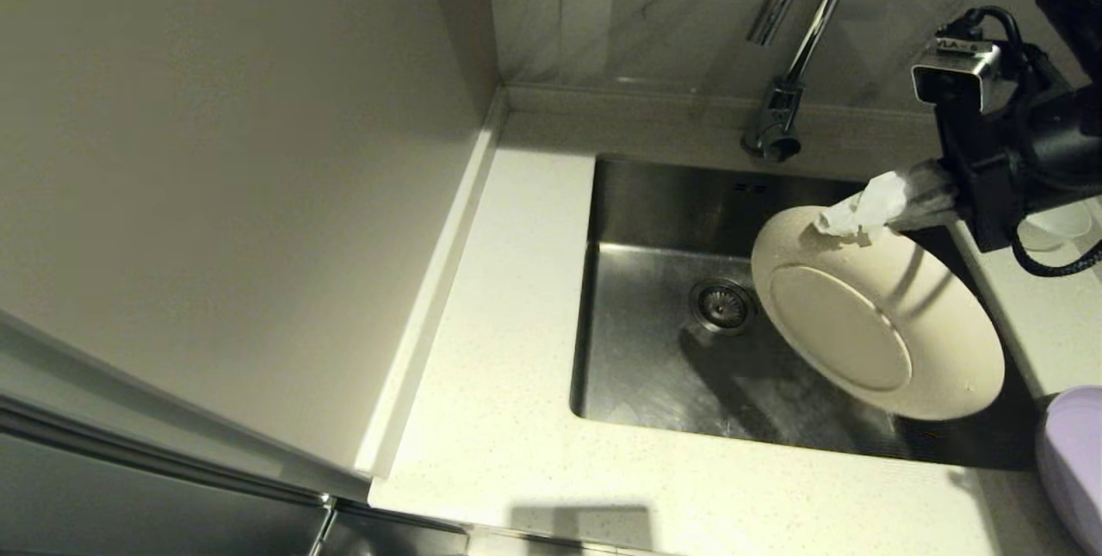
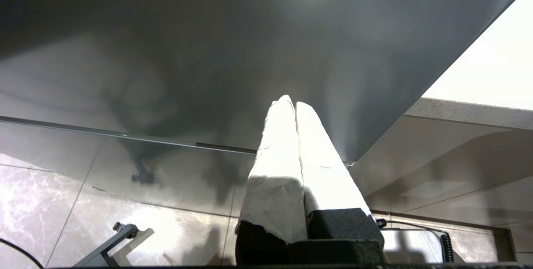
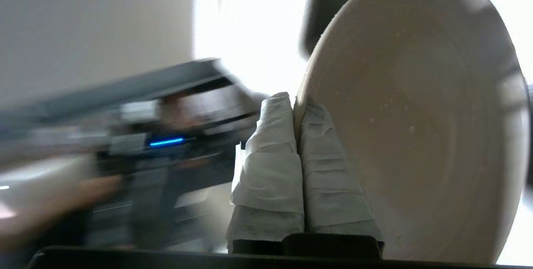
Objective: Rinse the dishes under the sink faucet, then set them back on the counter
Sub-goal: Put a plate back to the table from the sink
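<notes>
Steel sink (image 1: 654,220) below: right gripper (image 1: 848,219) pinched tight on beige plate (image 1: 878,315) rim, tilted over basin. Wet, slick, breakable; grip rim only. Left gripper (image 2: 295,108) closed, empty, away from sink.

Beige plate (image 1: 878,324): uniform cream-beige, plain, no pattern; small pale droplet specks on its face in the right wrist view.
Right gripper (image 1: 839,222): fingers wrapped in white; body black.
Left gripper (image 2: 291,104): same white wrap over black.
Sink (image 1: 654,349): brushed grey steel, darker drain strainer (image 1: 721,305).
Faucet (image 1: 788,48): shiny chrome.
Counter (image 1: 508,384): off-white, fine speckle.
Lavender plate (image 1: 1072,461): pale lavender, plain.
Wall tiles (image 1: 654,14): grey, marbled veining.
</notes>
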